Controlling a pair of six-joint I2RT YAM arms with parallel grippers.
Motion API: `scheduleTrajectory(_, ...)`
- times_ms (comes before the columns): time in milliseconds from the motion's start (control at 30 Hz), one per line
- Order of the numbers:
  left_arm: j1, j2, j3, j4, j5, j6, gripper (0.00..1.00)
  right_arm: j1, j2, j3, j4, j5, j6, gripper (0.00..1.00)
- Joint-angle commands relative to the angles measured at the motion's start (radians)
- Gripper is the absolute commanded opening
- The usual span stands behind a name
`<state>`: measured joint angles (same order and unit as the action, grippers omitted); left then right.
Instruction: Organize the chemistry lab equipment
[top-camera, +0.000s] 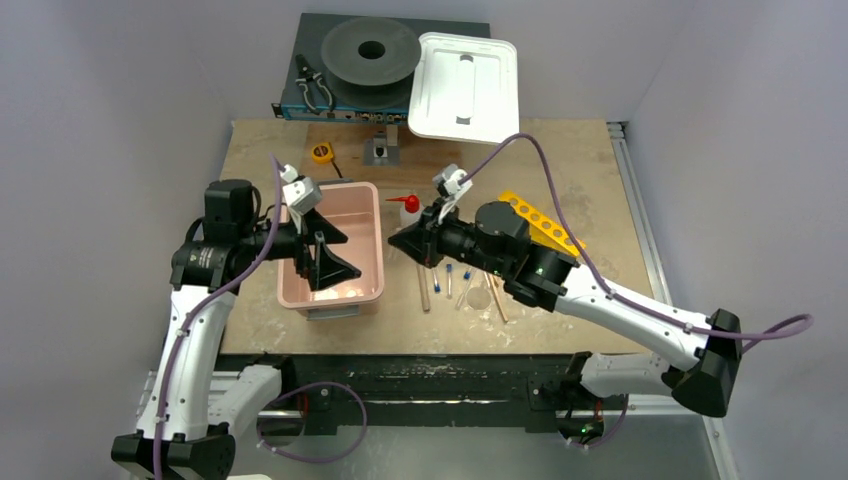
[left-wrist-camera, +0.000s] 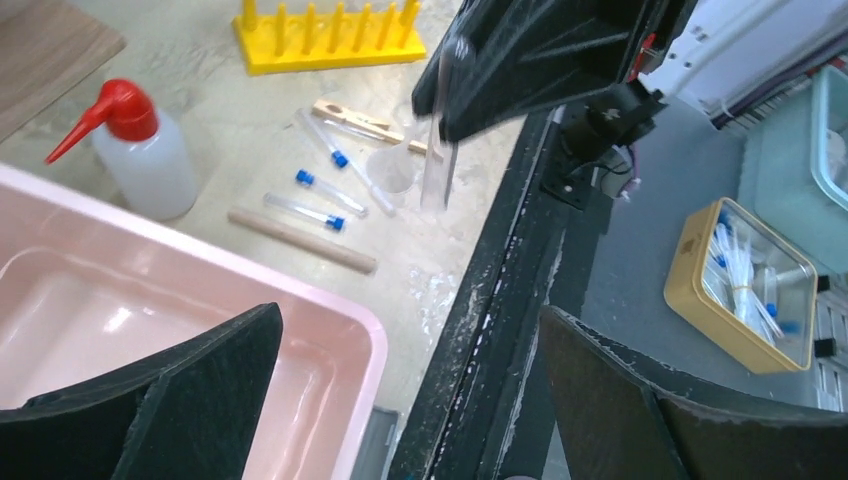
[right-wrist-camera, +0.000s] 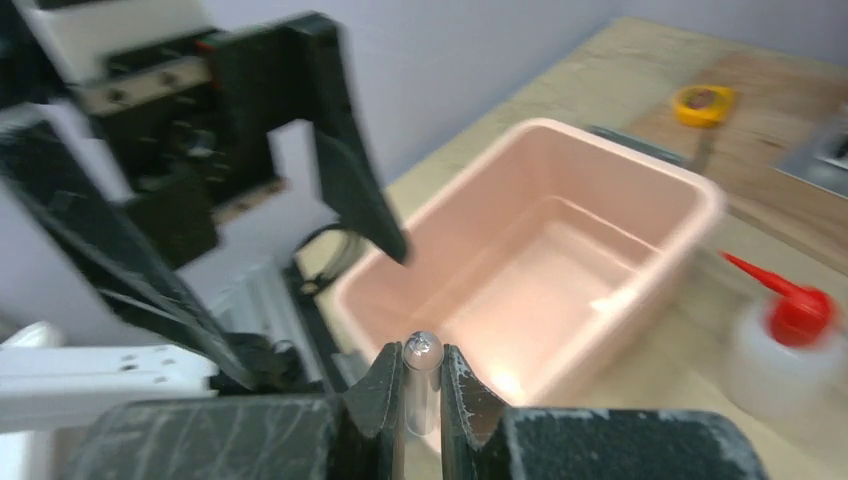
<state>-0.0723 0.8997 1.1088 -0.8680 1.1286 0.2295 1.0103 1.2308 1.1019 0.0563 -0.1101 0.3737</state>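
My right gripper (right-wrist-camera: 422, 358) is shut on a thin clear tube (right-wrist-camera: 422, 392), held beside the pink bin's (right-wrist-camera: 560, 250) right rim; it sits mid-table in the top view (top-camera: 398, 240). My left gripper (top-camera: 343, 256) is open and empty over the pink bin (top-camera: 300, 290). The white squeeze bottle with red spout (top-camera: 409, 209) stands right of the bin. Blue-capped tubes (left-wrist-camera: 322, 186), wooden sticks (left-wrist-camera: 302, 240) and a small clear dish (left-wrist-camera: 392, 170) lie on the table by the front edge. The yellow holed rack (top-camera: 541, 222) lies behind the right arm.
Black pliers (top-camera: 314, 88), a grey disc (top-camera: 370, 50) and a white lid (top-camera: 465, 85) sit at the back. A yellow tape measure (top-camera: 321, 152) and a small metal block (top-camera: 382, 149) lie behind the bin. A yellow box (left-wrist-camera: 750, 285) stands off the table.
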Motion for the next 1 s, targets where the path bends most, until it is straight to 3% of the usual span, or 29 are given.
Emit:
scheduleTrajectory(0,0.005,0.050,0.085,-0.088,-0.155,0.033,1.00,-0.070,-0.074,-0.091,-0.148,0.310,0.006,0.00)
scheduleTrajectory(167,0.005,0.114,0.106,-0.189,-0.252,0.111,1.00,-0.166,-0.127,-0.206,-0.271,0.625,0.051,0.00)
scheduleTrajectory(433,0.005,0.183,0.127,-0.220,-0.300,0.109,1.00,-0.267,-0.143,-0.335,-0.134,0.853,0.010,0.00)
scheduleTrajectory(967,0.005,0.207,0.125,-0.207,-0.272,0.124,1.00,-0.473,-0.010,-0.416,0.151,0.819,-0.013,0.00)
